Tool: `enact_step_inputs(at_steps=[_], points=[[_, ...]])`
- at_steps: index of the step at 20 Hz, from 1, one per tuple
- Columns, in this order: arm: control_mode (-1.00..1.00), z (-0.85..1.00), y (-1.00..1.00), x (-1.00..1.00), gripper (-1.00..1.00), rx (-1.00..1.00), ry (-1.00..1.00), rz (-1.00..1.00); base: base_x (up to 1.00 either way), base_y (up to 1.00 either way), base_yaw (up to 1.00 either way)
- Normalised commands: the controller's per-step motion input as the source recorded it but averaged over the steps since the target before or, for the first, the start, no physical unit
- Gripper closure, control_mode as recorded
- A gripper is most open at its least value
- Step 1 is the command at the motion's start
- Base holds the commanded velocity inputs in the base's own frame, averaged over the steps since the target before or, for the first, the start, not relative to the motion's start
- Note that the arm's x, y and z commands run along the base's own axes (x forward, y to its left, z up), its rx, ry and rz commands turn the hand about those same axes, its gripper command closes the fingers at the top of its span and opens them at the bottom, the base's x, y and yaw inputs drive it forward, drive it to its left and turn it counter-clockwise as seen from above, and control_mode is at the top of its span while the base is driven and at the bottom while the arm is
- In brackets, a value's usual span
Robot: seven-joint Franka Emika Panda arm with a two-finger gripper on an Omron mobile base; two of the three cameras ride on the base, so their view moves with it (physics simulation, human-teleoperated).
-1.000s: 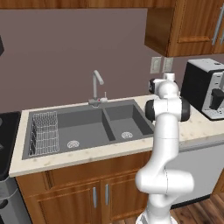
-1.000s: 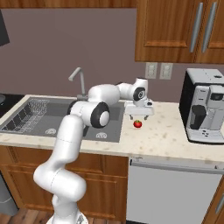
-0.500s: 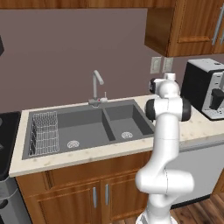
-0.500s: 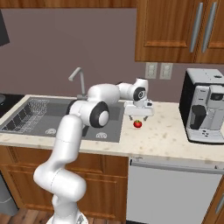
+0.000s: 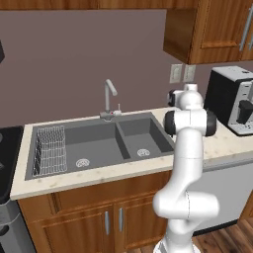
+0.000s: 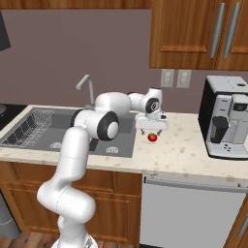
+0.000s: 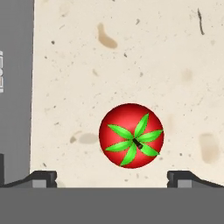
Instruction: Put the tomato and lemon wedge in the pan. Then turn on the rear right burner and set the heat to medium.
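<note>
The arm has shifted slightly since a second ago: end effector [image 6: 152, 130] is hovering with jaws wide over the tomato [image 6: 152, 137] sitting near the table's sink-side edge, round, slick, likely rolling unless pinched across its middle.

A grey 2-basin sink [image 5: 123, 141] with faucet [image 5: 109, 99] sits left of a coffee machine [image 6: 227, 116].
</note>
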Motion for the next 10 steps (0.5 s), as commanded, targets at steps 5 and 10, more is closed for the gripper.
enact_step_inputs(at_steps=[5, 10], points=[[-1.00, -0.12, 0.00, 0.09, -1.00, 0.00, 0.00, 0.00, 0.00, 0.00, 0.00], [-1.00, -0.06, -0.10, 0.00, -1.00, 0.00, 0.00, 0.00, 0.00, 0.00, 0.00]])
